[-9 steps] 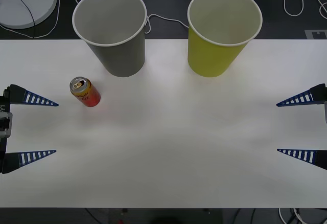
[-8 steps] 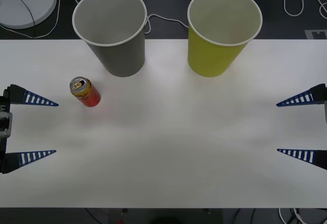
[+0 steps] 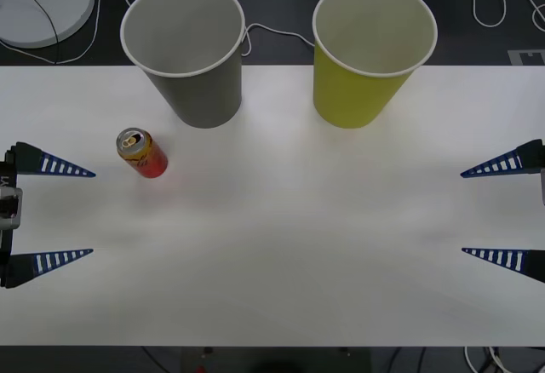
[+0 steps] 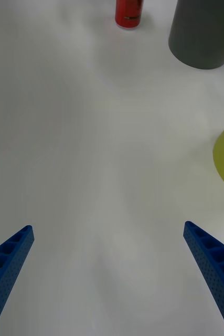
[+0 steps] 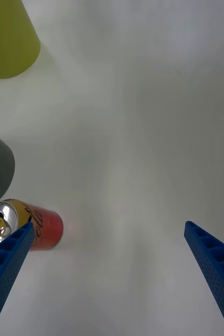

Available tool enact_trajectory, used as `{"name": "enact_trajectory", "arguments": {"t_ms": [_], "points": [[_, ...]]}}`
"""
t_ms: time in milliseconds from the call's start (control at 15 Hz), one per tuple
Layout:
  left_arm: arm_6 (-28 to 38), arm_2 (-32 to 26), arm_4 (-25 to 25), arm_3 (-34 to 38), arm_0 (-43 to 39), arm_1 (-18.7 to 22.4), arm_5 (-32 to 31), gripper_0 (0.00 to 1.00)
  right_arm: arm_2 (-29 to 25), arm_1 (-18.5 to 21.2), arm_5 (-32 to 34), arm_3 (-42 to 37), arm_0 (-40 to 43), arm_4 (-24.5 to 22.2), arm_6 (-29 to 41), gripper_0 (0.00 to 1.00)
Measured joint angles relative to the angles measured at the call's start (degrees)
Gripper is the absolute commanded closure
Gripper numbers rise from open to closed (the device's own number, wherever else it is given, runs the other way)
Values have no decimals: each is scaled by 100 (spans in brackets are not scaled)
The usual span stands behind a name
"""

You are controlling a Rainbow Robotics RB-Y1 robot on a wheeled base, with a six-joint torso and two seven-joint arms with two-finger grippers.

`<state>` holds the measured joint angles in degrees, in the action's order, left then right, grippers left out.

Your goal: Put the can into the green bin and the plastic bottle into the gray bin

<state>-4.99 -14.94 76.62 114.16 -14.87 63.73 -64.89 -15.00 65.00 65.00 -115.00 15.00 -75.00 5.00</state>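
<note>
Altogether one can, two bins, gray bin and green bin, both grippers' fingers wide.

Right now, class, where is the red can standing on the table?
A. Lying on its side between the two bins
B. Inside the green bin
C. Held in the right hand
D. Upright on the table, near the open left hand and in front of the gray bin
D: the can stands upright on the table, apart from the gray bin, near the open left hand.
</note>
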Motion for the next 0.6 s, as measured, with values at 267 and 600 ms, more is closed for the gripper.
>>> {"name": "enact_trajectory", "arguments": {"t_ms": [267, 600], "points": [[23, 6, -80, -233, 0, -240, 105, 0, 0, 0, 0, 0, 0, 0, 0, 0], [27, 0, -372, -862, 1, -1095, 490, 0, 0, 0, 0, 0, 0, 0, 0, 0]]}}
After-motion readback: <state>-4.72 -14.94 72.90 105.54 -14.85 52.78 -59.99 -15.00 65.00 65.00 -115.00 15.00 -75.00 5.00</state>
